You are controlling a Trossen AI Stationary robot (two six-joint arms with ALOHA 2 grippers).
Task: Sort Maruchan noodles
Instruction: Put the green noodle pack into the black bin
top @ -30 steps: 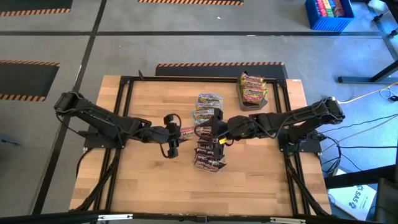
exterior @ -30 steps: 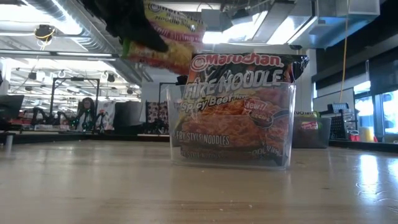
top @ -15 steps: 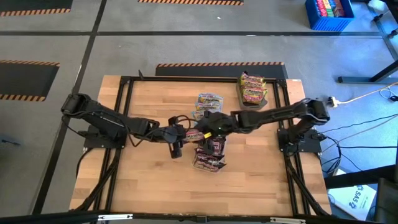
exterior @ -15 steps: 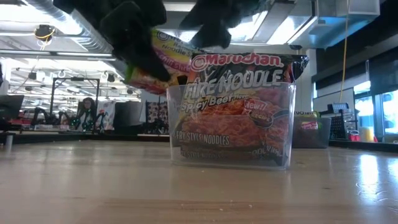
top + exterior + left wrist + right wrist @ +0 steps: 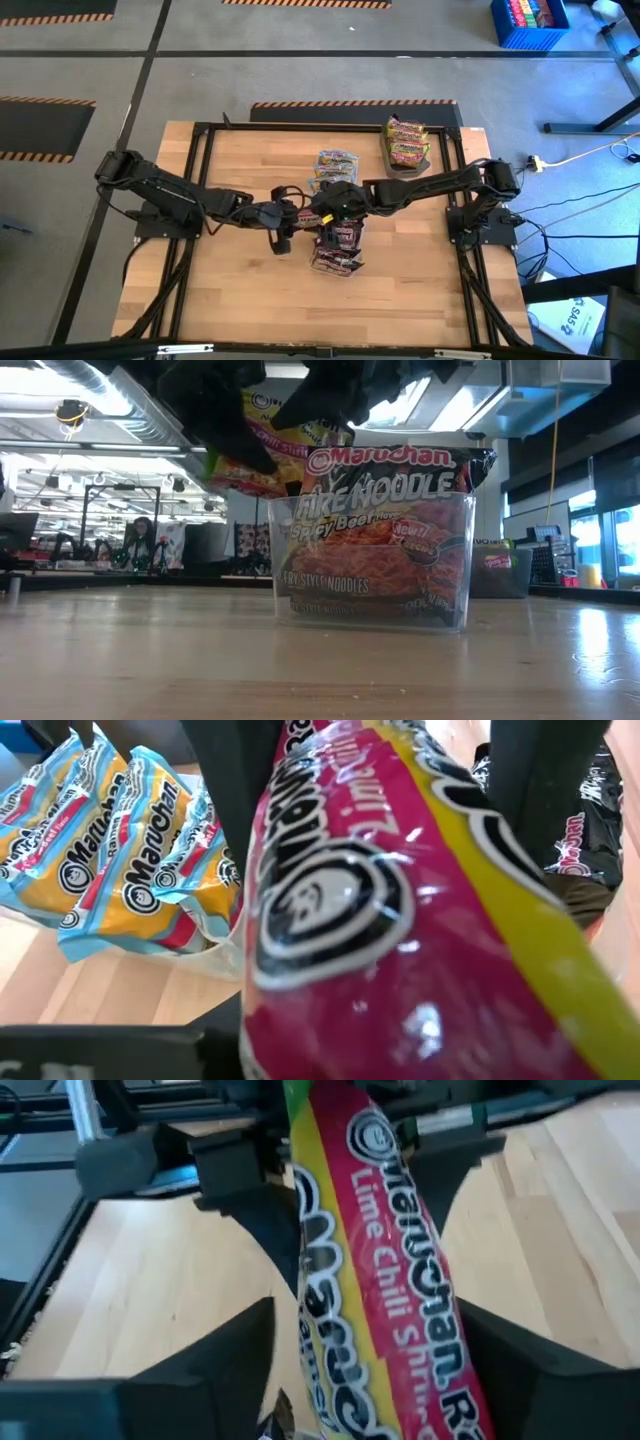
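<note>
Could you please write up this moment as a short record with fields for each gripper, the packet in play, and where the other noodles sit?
left gripper: mid-table, shut on the lime chili packet
right gripper: at the same packet, fingers on either side, not clearly clamped
packet: in the air between both arms, above the table
maroon packets: standing in a clear tub
blue-orange packets: grouped behind the tub
yellow-green packets: on the dark tray, far right corner

Two matte black jointed arms point(image 5: 170, 190) point(image 5: 440, 185), apparently cable-wrapped, end in flat dark blocky fingers point(image 5: 210, 1370).
</note>
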